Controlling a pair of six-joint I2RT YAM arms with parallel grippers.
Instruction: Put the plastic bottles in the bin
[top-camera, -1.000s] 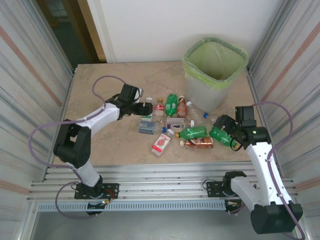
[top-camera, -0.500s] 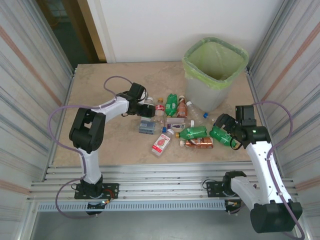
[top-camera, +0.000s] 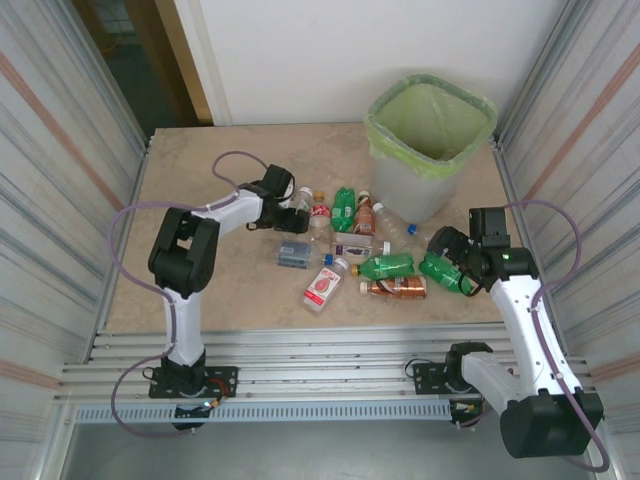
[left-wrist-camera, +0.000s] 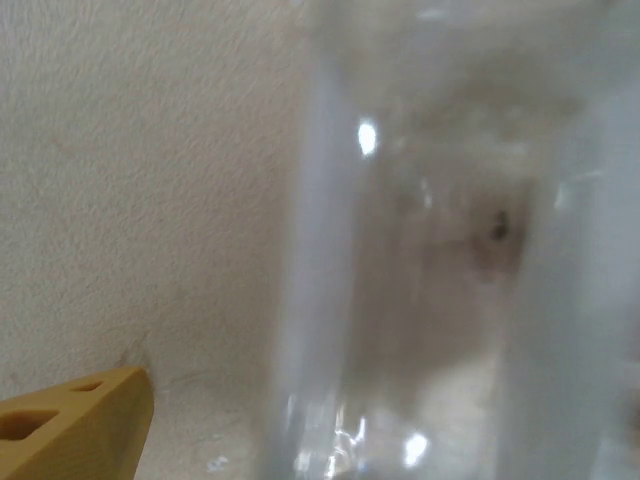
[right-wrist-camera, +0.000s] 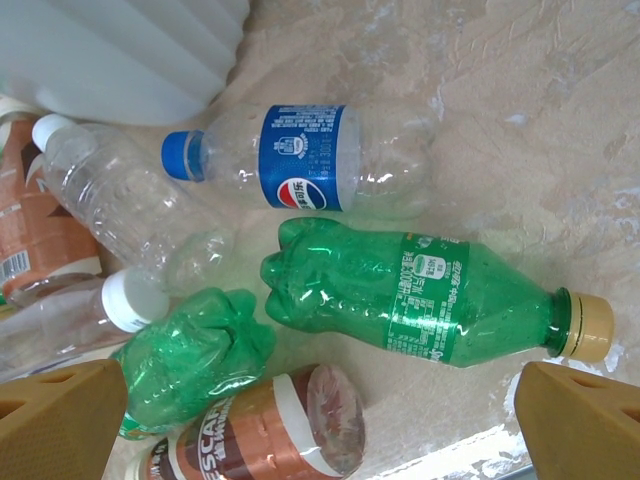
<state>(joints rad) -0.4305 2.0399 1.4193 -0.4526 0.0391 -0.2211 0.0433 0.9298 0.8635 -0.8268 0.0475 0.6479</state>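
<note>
left arm (top-camera: 235, 208): elbow has swung inward and away from its base; forearm now lies more crosswise | left gripper (top-camera: 289, 196): has moved slightly farther out than a second ago; now right against the clear white-capped bottle (top-camera: 302, 203) | purple cable (top-camera: 116, 232): loop has pulled in closer to the arm
</note>
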